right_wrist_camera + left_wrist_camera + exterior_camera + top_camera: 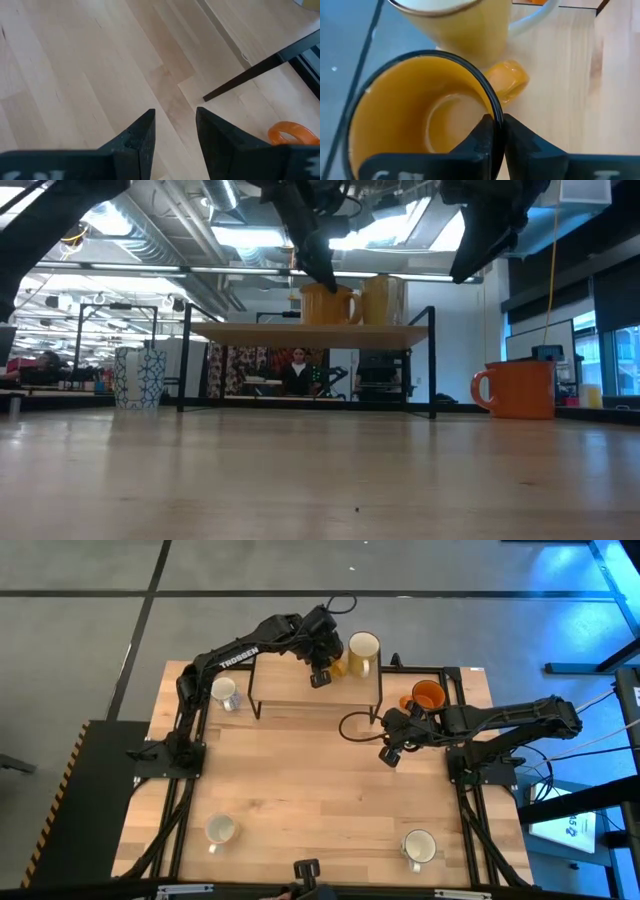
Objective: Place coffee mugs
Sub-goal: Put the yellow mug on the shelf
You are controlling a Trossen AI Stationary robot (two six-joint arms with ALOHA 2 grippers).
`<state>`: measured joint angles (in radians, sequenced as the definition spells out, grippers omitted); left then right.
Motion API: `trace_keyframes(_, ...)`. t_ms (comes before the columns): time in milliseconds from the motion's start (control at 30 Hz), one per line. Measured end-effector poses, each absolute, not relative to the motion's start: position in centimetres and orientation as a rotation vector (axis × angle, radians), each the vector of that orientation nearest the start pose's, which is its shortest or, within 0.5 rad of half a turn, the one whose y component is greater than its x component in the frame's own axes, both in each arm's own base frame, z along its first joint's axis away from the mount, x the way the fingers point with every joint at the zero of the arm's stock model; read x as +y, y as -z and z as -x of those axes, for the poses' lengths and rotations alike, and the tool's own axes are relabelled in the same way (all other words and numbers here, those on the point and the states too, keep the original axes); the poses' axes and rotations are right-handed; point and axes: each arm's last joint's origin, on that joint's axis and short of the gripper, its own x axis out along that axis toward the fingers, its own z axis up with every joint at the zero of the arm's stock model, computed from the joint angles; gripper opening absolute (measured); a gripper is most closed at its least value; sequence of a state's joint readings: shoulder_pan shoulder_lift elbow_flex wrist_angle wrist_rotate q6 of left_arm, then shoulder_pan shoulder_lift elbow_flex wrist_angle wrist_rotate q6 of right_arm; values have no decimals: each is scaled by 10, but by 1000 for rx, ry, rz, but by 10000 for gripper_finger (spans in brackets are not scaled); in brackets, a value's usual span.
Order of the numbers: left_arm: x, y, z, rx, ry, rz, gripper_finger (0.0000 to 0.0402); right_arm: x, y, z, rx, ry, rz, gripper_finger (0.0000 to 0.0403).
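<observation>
left hand [496,131] clamped on amber mug [420,120] rim, top centre | rigid, glossy, breakable — wall pinch suits | right hand [175,131] apart, empty

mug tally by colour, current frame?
white mugs: 3, at and
cream-yellow mug: 1
amber-brown mug: 1, its rim pinched by the left gripper
bright orange mug: 1
Total: 6 mugs
</observation>
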<state>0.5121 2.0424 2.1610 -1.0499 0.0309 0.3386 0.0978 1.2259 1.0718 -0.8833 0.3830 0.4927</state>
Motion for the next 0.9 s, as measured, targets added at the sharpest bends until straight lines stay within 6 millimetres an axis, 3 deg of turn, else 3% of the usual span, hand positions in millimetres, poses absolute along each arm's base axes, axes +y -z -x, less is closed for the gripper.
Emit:
trace_keyframes(167, 212, -350, -377, 980, -257, -121, 15, 12, -292, -230, 917, 498, -199, 129)
trace_keyframes(400, 211, -357, -371, 1002, -123, -347, 12, 12, -292, -230, 923, 498, -197, 129)
trace_keyframes(600, 221, -357, -363, 937, 76, -433, 12, 12, -292, -230, 924, 498, -197, 129)
trace_keyframes(733, 226, -355, -361, 958, 104, -543, 12, 12, -292, -229, 925, 498, -197, 129)
trace_keyframes(900, 233, -355, -356, 952, 126, -563, 12, 12, -292, -229, 926, 498, -197, 129)
